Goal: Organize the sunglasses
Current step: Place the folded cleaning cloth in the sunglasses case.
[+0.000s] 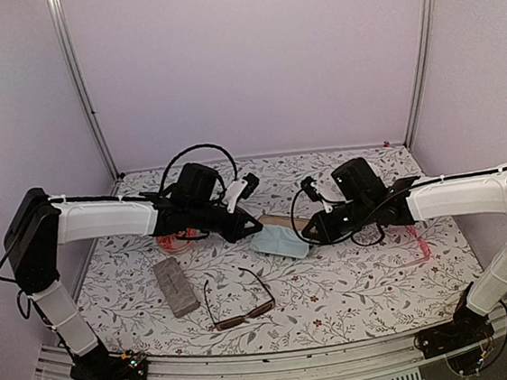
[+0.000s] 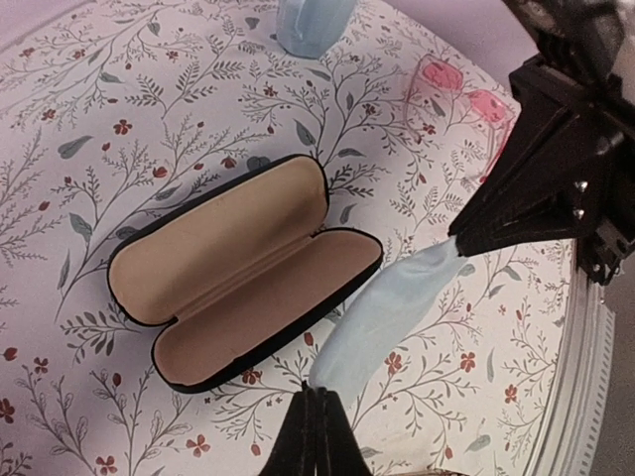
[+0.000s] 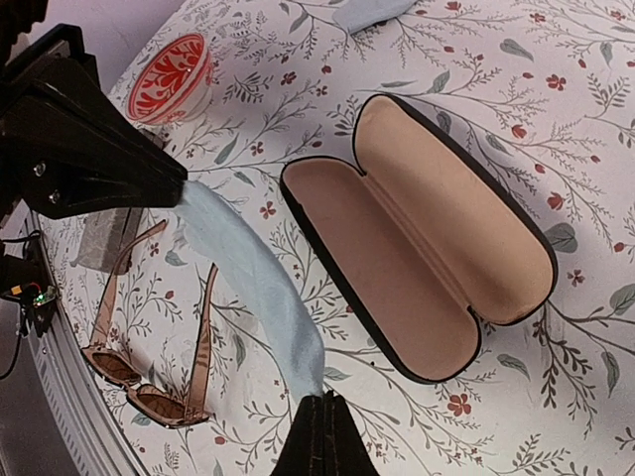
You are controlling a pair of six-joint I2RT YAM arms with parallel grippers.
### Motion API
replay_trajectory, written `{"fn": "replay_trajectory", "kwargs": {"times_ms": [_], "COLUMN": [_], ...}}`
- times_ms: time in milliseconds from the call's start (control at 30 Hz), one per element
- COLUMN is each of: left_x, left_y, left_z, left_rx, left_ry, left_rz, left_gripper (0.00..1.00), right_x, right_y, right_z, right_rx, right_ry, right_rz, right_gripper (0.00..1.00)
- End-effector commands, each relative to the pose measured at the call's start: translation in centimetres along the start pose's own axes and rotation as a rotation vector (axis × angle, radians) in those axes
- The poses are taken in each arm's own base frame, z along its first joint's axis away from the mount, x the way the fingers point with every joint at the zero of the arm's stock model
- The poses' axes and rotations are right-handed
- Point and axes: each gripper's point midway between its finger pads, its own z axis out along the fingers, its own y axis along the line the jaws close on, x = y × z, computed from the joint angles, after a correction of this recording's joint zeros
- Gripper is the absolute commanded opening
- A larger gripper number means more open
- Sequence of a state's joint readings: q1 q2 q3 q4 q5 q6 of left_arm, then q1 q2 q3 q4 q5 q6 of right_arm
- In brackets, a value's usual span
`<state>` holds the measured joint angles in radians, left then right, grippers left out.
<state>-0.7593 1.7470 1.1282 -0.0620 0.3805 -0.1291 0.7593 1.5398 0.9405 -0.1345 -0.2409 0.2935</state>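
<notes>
The brown-framed sunglasses [image 1: 238, 305] lie open near the table's front; they also show in the right wrist view [image 3: 149, 367]. The pink-red sunglasses [image 1: 420, 245] lie at the right, also seen in the left wrist view [image 2: 461, 104]. My left gripper [image 1: 244, 228] [image 2: 319, 399] and right gripper [image 1: 317, 229] [image 3: 323, 399] are each shut on one end of a light blue cloth [image 1: 280, 242] [image 2: 397, 307] [image 3: 248, 278], stretched between them above the table. The black oval case [image 2: 243, 268] [image 3: 417, 238] lies open and empty beside the cloth.
A grey rectangular case [image 1: 175, 286] lies at the front left. A red patterned bowl [image 1: 176, 243] [image 3: 169, 77] sits under the left arm. A different light blue item [image 2: 313, 25] shows at the top edge of each wrist view.
</notes>
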Motion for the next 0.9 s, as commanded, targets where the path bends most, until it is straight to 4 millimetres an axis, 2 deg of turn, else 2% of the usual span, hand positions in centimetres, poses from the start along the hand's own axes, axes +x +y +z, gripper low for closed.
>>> {"fn": "replay_trajectory", "kwargs": {"times_ms": [0,367,867], "left_x": [-0.2,0.7,-0.4], "left_y": [0.3,1.9,3.6], "left_z": [1.1,3.8,4.3], "left_rx": [-0.004,-0.021,-0.032], "left_ry": [-0.021,0.030,0.018], "left_rz": [-0.004,-0.007,-0.017], "left_gripper": [0.00,0.00,0.00], "right_x": [0.5,0.1,-0.9], "right_y": [-0.9,-3.2,-5.3], "right_z": [0.7,2.5,3.2], "right_rx": [0.029,0.094,0.120], "right_ry": [-0.003,0.011,0.007], "right_rz": [0.032,0.064,0.077], "right_gripper": [0.00,0.00,0.00]}}
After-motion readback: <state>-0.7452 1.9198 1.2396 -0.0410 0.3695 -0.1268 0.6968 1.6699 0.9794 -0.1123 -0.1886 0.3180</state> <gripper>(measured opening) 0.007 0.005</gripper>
